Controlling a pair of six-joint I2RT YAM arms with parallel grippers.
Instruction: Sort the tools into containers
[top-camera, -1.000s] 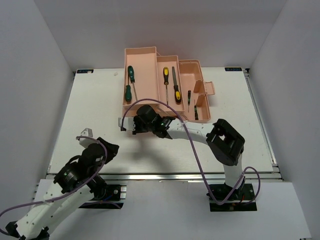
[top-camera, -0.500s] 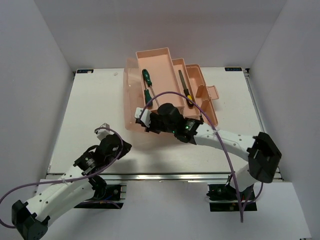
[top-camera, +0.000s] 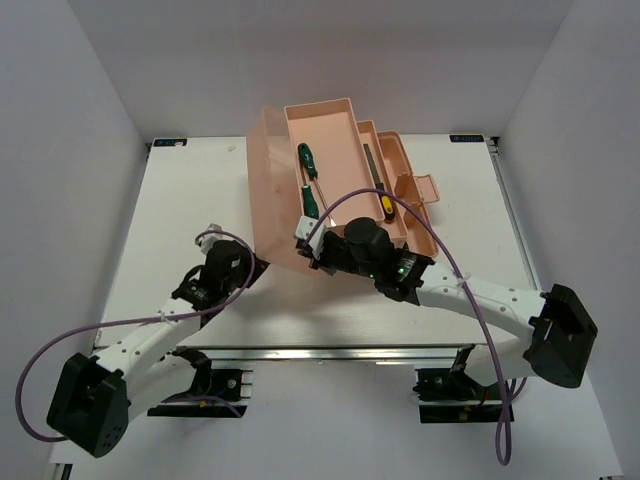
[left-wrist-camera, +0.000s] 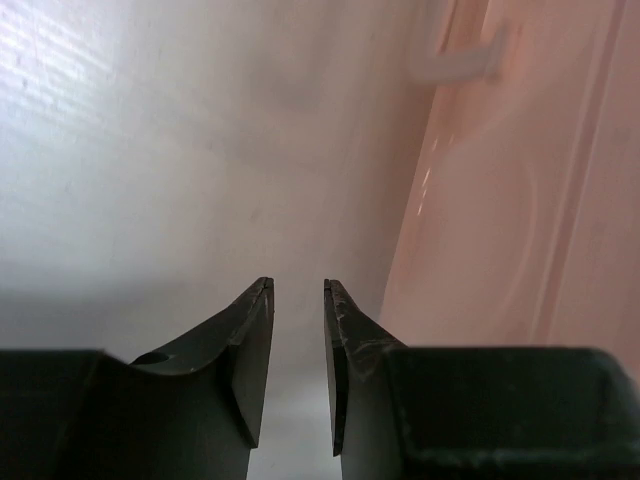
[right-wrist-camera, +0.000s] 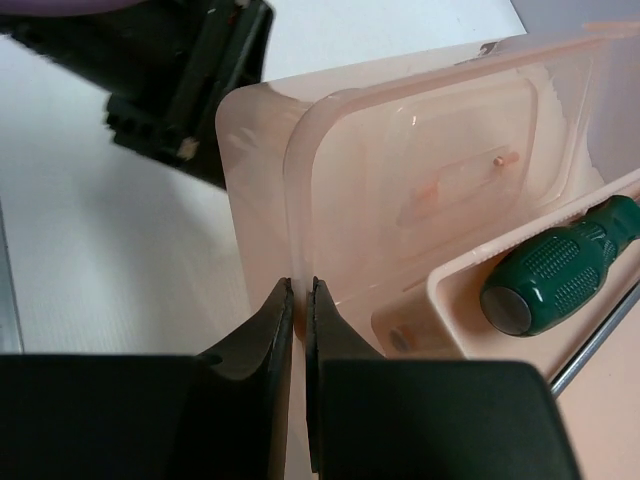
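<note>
White walls close round a pale surface (top-camera: 180, 200), and on its far half stands the salmon-pink toolbox (top-camera: 268, 170), skewed so that its near-left corner points back toward the arms. We see tools lying lengthwise in its compartments: one green-handled screwdriver (top-camera: 306, 160), a second (top-camera: 311, 203) just nearer, and a yellow-handled file (top-camera: 385, 207) in the next tray to the right. No tool shows outside the box in these views, so we judge the sorting nearly done and the box itself to be the thing in hand.

At that near-left corner the right gripper (right-wrist-camera: 298, 285) has its jaws drawn together on the thin translucent wall, pinching it. The left gripper (left-wrist-camera: 298, 285) sits low over the bare surface, jaws narrowly apart and empty.

What matters for the left arm is this: the box wall lies just to the right of its jaws and runs away ahead of them, alongside and not between them. To take hold, we judge the jaws would have to shift rightward until they straddle that wall.
</note>
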